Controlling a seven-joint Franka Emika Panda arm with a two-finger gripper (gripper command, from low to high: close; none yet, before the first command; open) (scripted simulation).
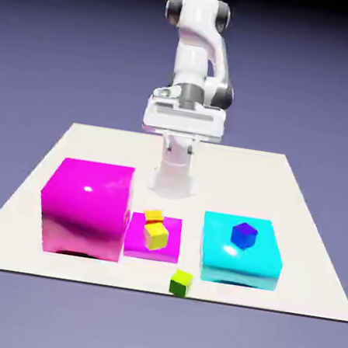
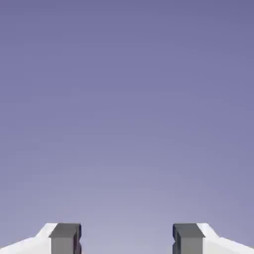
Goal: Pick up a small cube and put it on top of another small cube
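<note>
A yellow small cube (image 1: 155,236) and a smaller orange-yellow cube (image 1: 153,216) sit on a flat magenta block (image 1: 137,244) at the table's middle. On top of a cyan block (image 1: 258,260) to the exterior view's right rests a blue small cube (image 1: 243,235). A green small cube (image 1: 181,283) lies on the table near its front edge. My gripper (image 1: 183,125) hangs high above the table's far side, well away from all the cubes. The hand view shows the gripper (image 2: 127,240) open, with only plain backdrop between its grey fingertips (image 2: 65,238).
A large glossy magenta cube (image 1: 86,207) stands at the exterior view's left, right beside the flat magenta block. The white table (image 1: 307,252) extends past the blocks on both sides. The robot's base column (image 1: 174,173) rises just behind the flat block.
</note>
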